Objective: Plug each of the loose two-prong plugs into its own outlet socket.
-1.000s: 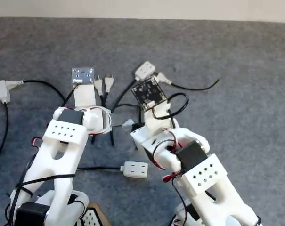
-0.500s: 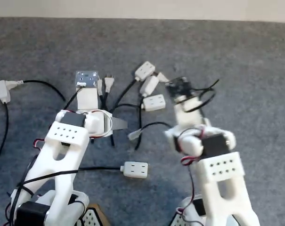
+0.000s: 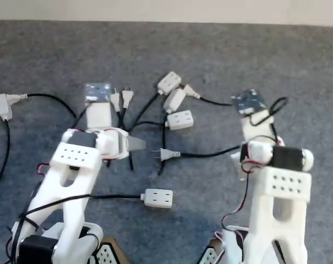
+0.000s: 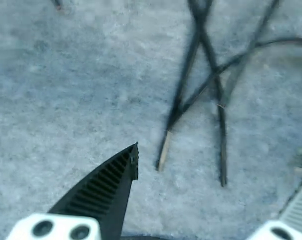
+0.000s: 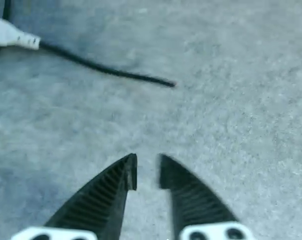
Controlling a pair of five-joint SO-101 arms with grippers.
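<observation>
While the left claw (image 4: 218,167) gapes empty, the right claw (image 5: 148,172) is barely ajar.

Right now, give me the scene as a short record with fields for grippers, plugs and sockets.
left gripper: open, empty, above crossed black cords
right gripper: slightly open, empty, above grey carpet, near a cord end
loose plugs: two side by side, one alone mid-table
sockets: one beside the left arm, several farther back

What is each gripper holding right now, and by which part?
Nothing is held. The left gripper is open over loose black cords, gripping none; the right gripper has a narrow empty gap between its fingers.
</observation>
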